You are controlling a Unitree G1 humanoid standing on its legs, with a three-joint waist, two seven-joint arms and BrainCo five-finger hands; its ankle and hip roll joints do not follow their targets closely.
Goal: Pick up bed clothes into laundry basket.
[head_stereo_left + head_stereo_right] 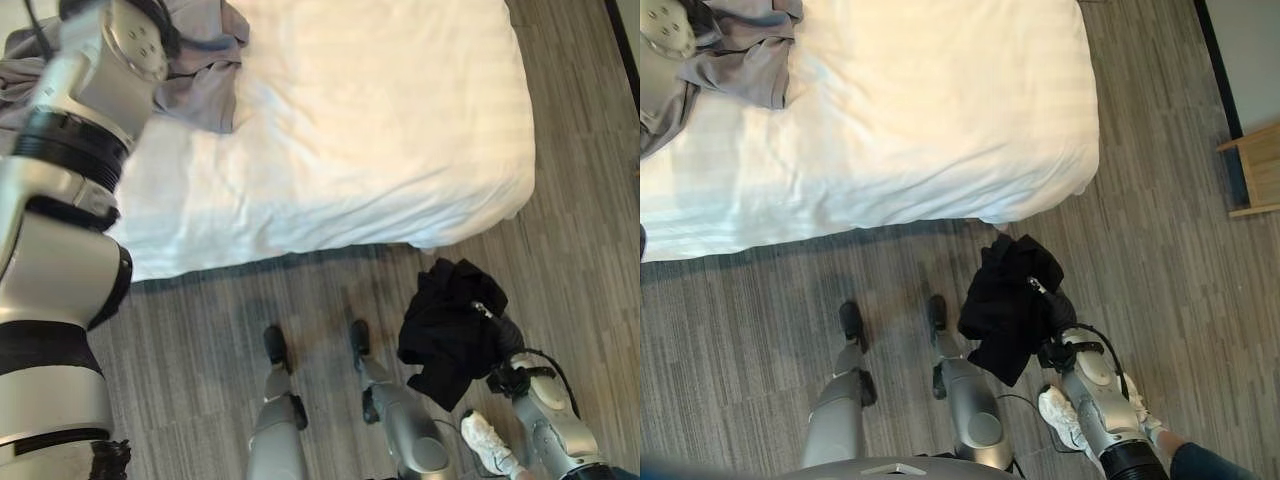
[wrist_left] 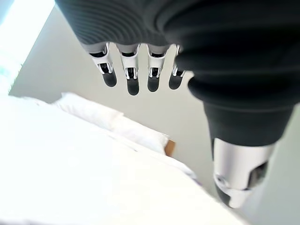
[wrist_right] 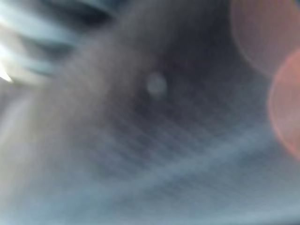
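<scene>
White bed (image 1: 380,120) over grey floor, black garment (image 1: 1008,300) bunched over right hand (image 1: 1058,312), fingers hidden, left hand (image 2: 140,70) fingers straight.

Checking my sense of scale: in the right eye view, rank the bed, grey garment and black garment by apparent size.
1. Bed, largest.
2. Grey garment, partly cut off.
3. Black garment; looks similar to the grey, so unsure.

Bare bed (image 1: 380,130) beside grey garment (image 1: 205,60)

Bed (image 1: 400,140): white striped sheet, grey garment (image 1: 205,70) crumpled at its far left corner
Floor (image 1: 580,280): grey wood-look planks, bed standing on it
</scene>
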